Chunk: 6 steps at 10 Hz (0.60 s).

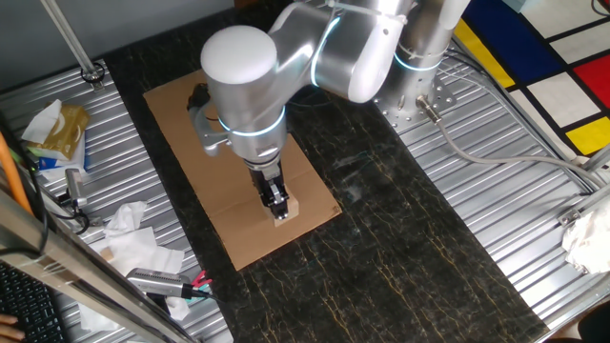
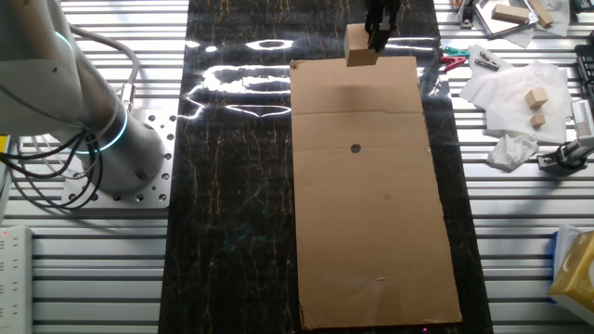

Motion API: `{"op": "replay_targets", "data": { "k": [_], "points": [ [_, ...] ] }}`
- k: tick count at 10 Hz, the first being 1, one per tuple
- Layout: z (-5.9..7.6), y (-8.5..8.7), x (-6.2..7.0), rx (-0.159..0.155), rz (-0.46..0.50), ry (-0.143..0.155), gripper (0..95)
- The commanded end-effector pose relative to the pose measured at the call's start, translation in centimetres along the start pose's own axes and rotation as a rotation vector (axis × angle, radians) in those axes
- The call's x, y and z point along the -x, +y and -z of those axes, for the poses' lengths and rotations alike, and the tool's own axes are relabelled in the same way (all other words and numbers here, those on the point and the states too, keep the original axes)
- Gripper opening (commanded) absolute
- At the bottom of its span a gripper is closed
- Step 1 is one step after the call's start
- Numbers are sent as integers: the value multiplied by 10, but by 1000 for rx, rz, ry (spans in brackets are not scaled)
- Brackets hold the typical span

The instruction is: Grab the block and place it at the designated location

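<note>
At the top centre of the other fixed view, the gripper closes its dark jaws on the block, a pale wooden cube that seems to sit just above the far edge of the cardboard sheet, though the angle leaves contact with the sheet unclear. Lower on the same sheet, near the frame's centre, lies the black dot, well apart from the block. From one fixed view, the silver arm fills the upper middle, its gripper pointing down at the block near the sheet's lower right corner. White paper scraps sit at the upper right.
</note>
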<state>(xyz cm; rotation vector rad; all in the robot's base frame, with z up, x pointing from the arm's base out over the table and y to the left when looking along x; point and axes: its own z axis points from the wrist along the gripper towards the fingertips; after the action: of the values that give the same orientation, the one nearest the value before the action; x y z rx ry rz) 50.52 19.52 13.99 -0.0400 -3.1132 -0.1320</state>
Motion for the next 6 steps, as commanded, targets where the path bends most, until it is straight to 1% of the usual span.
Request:
{"op": "replay_targets", "data": {
  "k": [1, 6],
  "points": [
    [0, -2, -1, -2, -1, -3, 0],
    [-1, -2, -1, -5, 0, -2, 0]
  ]
}}
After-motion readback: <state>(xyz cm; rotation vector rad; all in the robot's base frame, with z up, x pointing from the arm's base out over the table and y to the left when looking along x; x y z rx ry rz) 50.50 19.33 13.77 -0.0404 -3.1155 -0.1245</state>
